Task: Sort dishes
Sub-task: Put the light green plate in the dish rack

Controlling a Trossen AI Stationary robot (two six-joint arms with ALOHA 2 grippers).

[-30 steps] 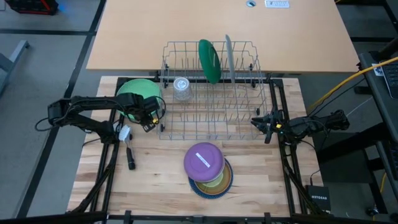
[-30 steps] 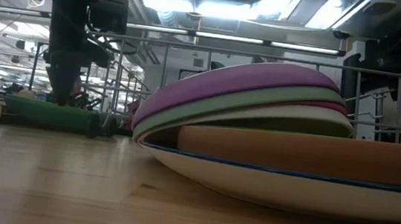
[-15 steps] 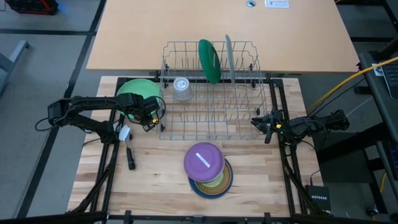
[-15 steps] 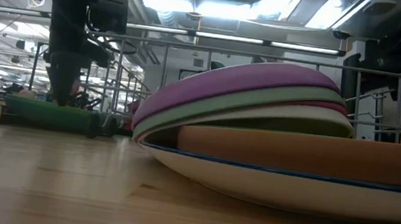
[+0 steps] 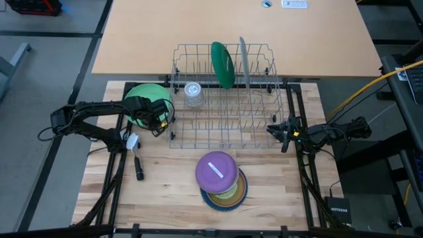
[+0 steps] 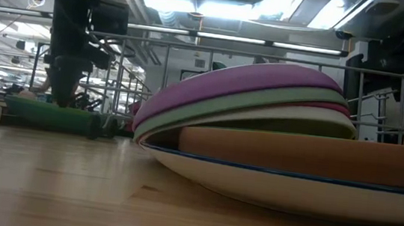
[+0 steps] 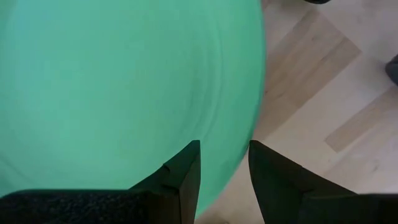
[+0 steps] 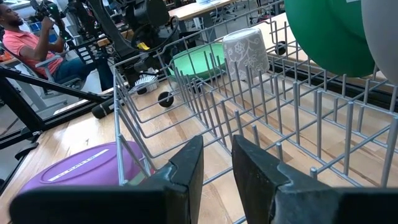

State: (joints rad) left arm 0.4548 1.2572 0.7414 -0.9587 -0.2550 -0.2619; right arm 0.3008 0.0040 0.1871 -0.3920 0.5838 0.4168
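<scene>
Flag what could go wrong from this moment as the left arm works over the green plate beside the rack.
1. The left pincer straddles the rim of the light green plate lying flat on the table; its open fingers may slip off the thin edge.
2. The wire rack stands right beside that plate, so a lifted plate could knock its side.
3. The stack of dishes sits tilted, purple on top, and could slide when picked from.

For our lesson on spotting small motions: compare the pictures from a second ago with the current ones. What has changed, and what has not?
The left gripper has shifted slightly toward the rack's far side, over the light green plate, fingers apart at the rim; nothing taken or released. The right gripper, wire rack, its upright green plate, and the stack of dishes stayed put.
</scene>
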